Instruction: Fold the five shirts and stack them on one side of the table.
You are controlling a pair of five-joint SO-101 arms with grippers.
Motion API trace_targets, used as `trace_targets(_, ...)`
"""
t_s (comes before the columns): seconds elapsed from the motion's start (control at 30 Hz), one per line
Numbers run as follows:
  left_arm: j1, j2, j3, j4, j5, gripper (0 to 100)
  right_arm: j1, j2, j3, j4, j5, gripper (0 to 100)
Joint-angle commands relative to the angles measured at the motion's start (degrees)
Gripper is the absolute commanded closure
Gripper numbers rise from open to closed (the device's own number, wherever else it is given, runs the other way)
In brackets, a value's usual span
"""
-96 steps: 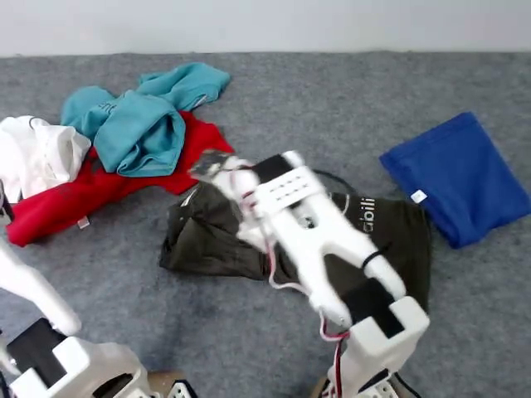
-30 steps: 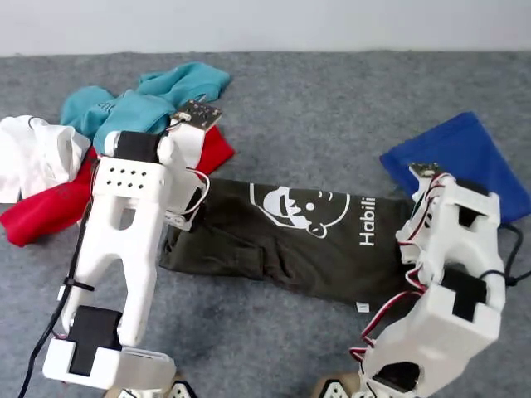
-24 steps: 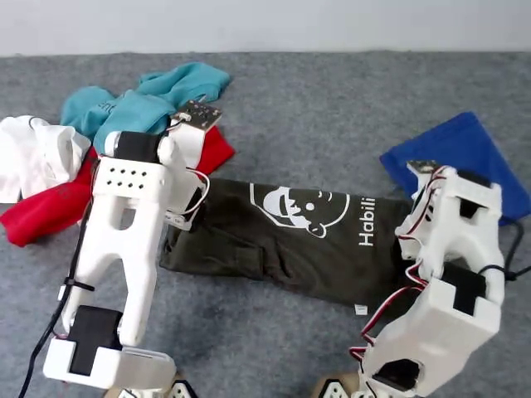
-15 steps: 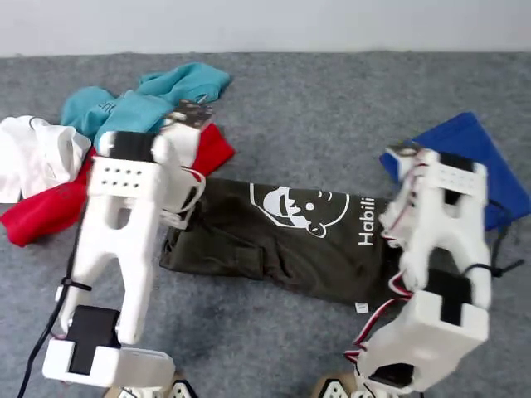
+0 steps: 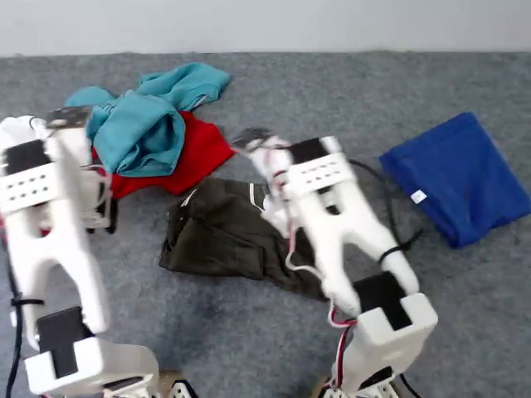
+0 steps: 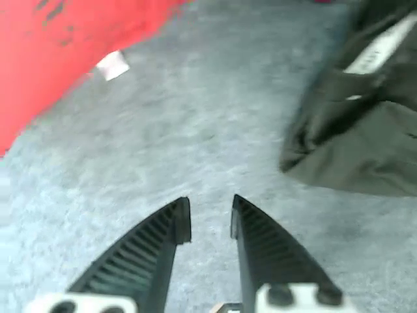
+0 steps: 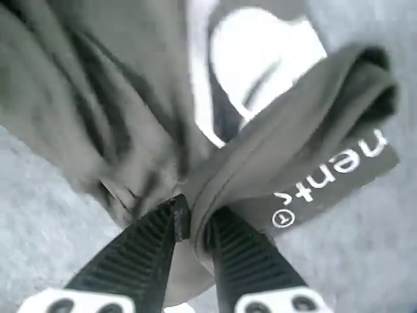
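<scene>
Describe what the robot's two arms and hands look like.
Both arms are white, blocky plastic with black motor blocks at the joints. The left arm and right arm each carry a panel dotted with small holes. Red and white wires run along the right arm. The left hand and right hand have black, ribbed, tapering fingers.

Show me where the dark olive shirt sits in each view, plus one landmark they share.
High view: the dark olive shirt lies mid-table, partly under the right arm.
Left wrist view: it lies beyond the open left tool, off to one side and apart from it.
Right wrist view: a bunched fold is pinched in the right tool.
Shared landmark: the grey table cover.
</scene>
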State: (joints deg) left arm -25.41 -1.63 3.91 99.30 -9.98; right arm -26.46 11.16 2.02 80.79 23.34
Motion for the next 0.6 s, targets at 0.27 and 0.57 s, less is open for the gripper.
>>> trace_targets(0.27, -9.49, -2.20, -0.66, 1.05, -2.81, 88, -12.26, 5.85, -4.40, -13.58, -4.04, 98.9)
trace_targets(0.57, -9.23, -2.20, -0.57, 1.05, -2.81, 88, -16.75, 12.53, -18.20, -12.97, -5.01, 98.9)
